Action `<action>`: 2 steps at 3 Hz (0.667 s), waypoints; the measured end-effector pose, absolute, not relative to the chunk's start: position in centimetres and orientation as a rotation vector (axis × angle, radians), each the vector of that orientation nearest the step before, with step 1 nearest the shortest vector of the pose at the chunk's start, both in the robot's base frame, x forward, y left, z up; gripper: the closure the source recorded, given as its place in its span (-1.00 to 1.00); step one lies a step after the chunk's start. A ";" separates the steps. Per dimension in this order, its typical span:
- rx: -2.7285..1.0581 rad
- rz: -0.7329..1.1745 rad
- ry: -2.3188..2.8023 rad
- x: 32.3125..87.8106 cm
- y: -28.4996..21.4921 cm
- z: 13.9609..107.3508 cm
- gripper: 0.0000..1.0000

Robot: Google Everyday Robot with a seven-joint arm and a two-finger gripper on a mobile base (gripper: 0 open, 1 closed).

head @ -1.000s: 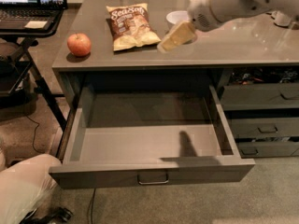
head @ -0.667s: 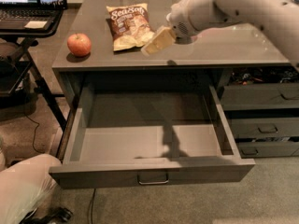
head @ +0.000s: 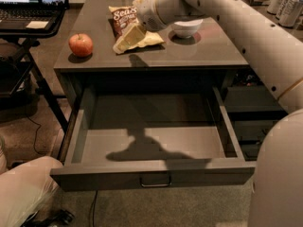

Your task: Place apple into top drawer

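Apple on the counter, gripper over the chip bag, drawer open and empty.

Apple (head: pixel 81 45) sits upright near the front corner of the grey countertop (head: pixel 208 51), on the side toward the laptop (head: pixel 28 6). Gripper (head: pixel 122 43) hangs low over the front edge of the chip bag (head: pixel 122 16), angled down toward the counter. The apple lies well apart from it, on the laptop side, with bare counter between them. Nothing is seen in the gripper's hold, and how far it is open cannot be told. White bowl (head: pixel 186 28) stands just behind the wrist, on the far side from the apple. Top drawer (head: pixel 94 174) is pulled fully out below the counter's front edge. Its floor is bare but for the arm's shadow.
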State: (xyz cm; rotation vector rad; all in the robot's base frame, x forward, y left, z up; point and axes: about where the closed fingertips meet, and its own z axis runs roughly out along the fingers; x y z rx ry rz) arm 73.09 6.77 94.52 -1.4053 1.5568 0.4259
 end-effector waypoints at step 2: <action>-1.351 0.451 1.579 74.0 8.6 93.0 -1.00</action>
